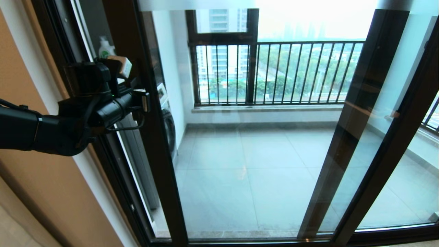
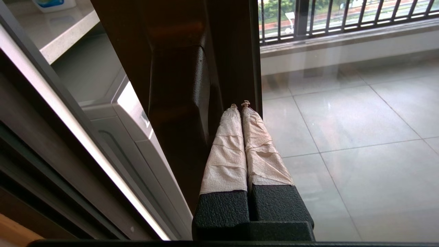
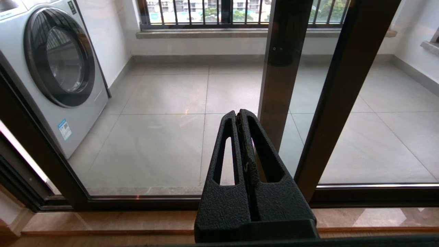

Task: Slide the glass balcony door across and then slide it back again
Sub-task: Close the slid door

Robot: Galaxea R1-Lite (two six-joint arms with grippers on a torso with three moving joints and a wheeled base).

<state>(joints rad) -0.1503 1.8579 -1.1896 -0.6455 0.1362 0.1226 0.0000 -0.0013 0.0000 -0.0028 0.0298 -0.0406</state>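
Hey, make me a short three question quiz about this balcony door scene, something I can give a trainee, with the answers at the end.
1. True or false: the left gripper has its fingers pressed together beside the glass balcony door handle post.
2. Which appliance stands on the balcony? A) washing machine B) fridge C) oven
3. Fill in: the right gripper is shut and holds ____.

Key: 1 true; 2 A; 3 nothing
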